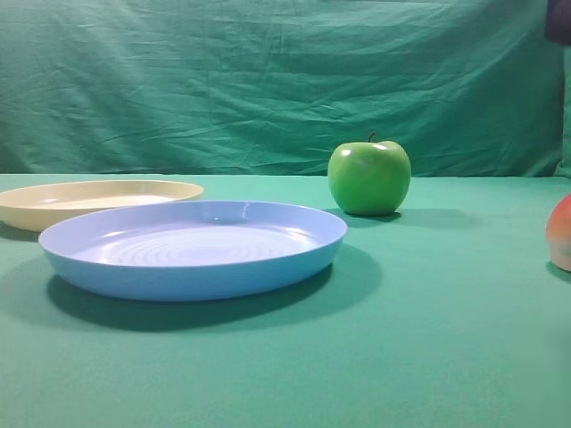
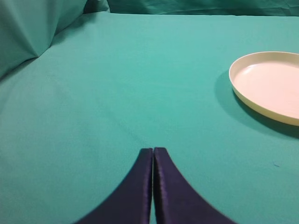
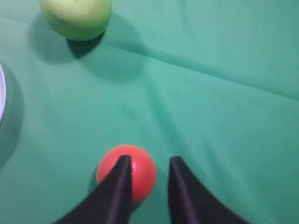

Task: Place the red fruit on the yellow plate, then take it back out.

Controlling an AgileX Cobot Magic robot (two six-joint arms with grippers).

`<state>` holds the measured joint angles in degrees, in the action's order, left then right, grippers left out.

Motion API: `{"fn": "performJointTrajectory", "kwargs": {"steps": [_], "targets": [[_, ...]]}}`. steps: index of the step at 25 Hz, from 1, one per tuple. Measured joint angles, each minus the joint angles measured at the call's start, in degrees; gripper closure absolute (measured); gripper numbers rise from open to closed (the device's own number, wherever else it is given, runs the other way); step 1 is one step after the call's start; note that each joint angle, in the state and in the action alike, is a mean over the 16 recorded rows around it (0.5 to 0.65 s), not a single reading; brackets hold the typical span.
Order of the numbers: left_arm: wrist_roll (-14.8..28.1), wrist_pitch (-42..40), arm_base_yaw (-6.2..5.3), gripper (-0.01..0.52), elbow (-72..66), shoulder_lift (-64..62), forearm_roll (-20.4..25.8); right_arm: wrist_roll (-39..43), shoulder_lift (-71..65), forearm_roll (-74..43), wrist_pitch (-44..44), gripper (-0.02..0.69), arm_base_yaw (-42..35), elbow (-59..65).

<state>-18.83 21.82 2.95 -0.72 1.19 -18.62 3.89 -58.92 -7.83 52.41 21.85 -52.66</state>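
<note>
The red fruit [image 3: 128, 171] looks smooth, round, likely slippery — best gripped across its middle; right gripper [image 3: 147, 175] slightly open, holding nothing; left gripper [image 2: 153, 161] closed, empty.

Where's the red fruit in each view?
Exterior high: red fruit cut off at the right edge, right of the green apple.
Left wrist: not in it.
Right wrist: bottom centre, under the left pincer.
Shared landmark: green apple, top left in right wrist.
</note>
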Motion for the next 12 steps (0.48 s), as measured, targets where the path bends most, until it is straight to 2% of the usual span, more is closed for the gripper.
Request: {"fn": "performJointTrajectory", "kwargs": {"steps": [4,12], "targets": [[0.0,0.0,0.0,0.514,0.0,0.0,0.0,-0.39,7.8,0.6,2.38,0.651,0.0,0.01],[0.0,0.0,0.0,0.514,0.0,0.0,0.0,-3.38,22.81,4.37,3.97,0.665,0.0,2.22]]}}
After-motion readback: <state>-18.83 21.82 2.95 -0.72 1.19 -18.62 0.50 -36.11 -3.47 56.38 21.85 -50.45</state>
